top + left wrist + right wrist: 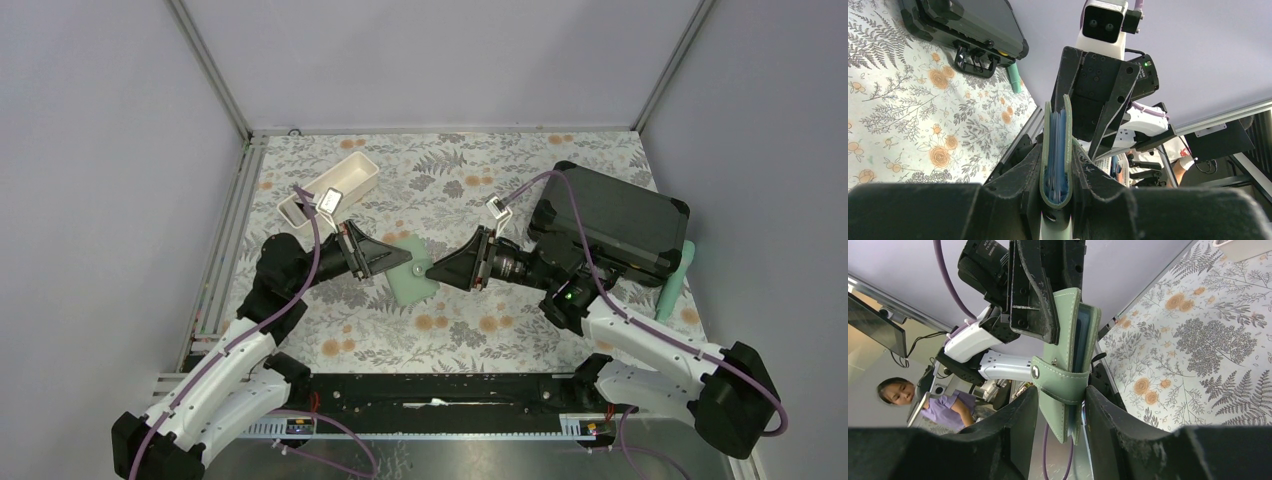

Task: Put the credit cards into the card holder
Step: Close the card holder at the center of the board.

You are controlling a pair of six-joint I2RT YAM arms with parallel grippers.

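Observation:
The sage-green card holder hangs above the flowered table between both arms. My left gripper is shut on its folded spine; in the left wrist view the holder stands edge-on between my fingers, showing pale blue pockets inside. My right gripper meets it from the other side. In the right wrist view its jaws stand part open around the holder's snap strap, and the holder's body rises beyond. The credit cards are hidden; no loose card shows.
A large black hard case lies at the back right, with a teal handle-like object beside it. A white oblong tray sits at the back left. An aluminium rail runs along the left edge.

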